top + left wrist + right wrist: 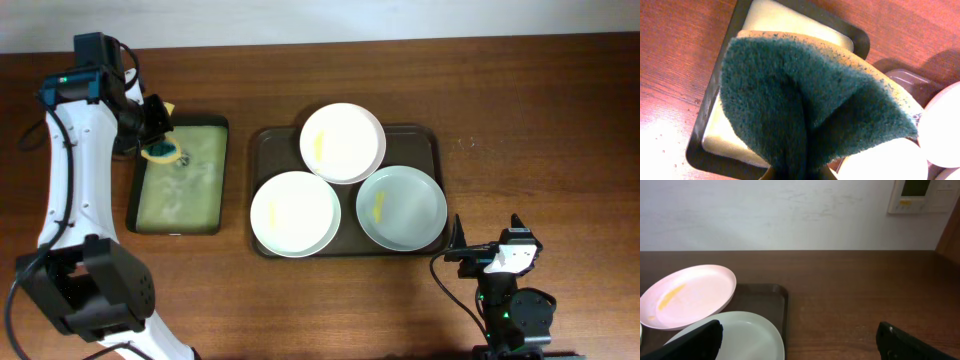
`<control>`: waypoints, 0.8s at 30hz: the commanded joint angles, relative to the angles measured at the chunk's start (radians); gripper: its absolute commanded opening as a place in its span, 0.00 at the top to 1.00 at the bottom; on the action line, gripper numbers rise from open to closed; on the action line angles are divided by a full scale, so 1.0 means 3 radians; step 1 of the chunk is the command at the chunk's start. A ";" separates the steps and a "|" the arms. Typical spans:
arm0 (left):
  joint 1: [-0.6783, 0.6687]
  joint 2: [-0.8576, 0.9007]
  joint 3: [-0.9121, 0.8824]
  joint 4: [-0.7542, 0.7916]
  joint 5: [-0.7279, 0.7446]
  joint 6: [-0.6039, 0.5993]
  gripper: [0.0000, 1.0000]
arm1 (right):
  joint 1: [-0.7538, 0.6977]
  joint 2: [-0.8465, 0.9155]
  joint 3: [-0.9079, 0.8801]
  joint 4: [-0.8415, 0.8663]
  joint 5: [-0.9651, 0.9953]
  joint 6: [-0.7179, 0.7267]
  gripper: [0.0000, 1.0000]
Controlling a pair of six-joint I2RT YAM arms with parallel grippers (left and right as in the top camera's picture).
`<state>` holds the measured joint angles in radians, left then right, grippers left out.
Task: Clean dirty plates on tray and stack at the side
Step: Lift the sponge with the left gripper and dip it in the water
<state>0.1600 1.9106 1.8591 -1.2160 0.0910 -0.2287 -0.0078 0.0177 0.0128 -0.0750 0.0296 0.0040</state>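
Three plates lie on the dark brown tray [428, 138]: a white plate [343, 142] at the back, a white plate [295, 213] at the front left, and a bluish-grey plate [402, 207] at the front right. Each carries a yellow smear. My left gripper [157, 148] is shut on a folded green and yellow sponge [805, 105] and holds it over the back of the small black tray [178, 175]. My right gripper [487, 245] is open and empty, near the table's front edge, right of the brown tray's front corner. In the right wrist view I see the bluish-grey plate [747, 335] and the back plate [687, 295].
The small black tray has a yellow-green inside and stands left of the brown tray. Bare wooden table [540, 120] lies right of the brown tray. A white wall [790, 215] runs behind the table.
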 commanded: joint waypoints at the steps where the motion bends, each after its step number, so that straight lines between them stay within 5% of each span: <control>1: 0.0022 0.0017 -0.0439 0.0355 -0.0011 0.0000 1.00 | -0.0019 -0.0017 -0.0024 -0.0013 0.0027 0.0036 0.02; 5: 0.0037 0.0070 -0.1363 0.1134 -0.0005 -0.0005 1.00 | -0.0019 -0.0017 -0.0024 -0.0013 0.0027 0.0036 0.02; 12: 0.0043 -0.0362 -0.0373 0.0379 -0.0004 -0.0005 1.00 | -0.0019 -0.0017 -0.0024 -0.0013 0.0027 0.0036 0.02; 15: 0.0003 -0.0434 -0.0651 0.0369 -0.0006 -0.0008 1.00 | -0.0019 -0.0017 -0.0024 -0.0013 0.0027 0.0036 0.02; 17: -0.0081 -0.0318 -0.1432 0.0872 -0.0004 -0.0006 1.00 | -0.0019 -0.0017 -0.0024 -0.0013 0.0027 0.0036 0.02; 20: -0.0148 -0.0240 -0.1850 0.1137 -0.0004 -0.0008 1.00 | -0.0019 -0.0017 -0.0024 -0.0013 0.0027 0.0036 0.02; 24: -0.0128 -0.0435 -0.1275 0.0599 -0.0043 -0.0006 1.00 | -0.0019 -0.0017 -0.0024 -0.0013 0.0027 0.0036 0.02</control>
<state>0.1116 1.8729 1.3136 -0.9573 0.0860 -0.2291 -0.0078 0.0166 0.0128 -0.0746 0.0299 0.0040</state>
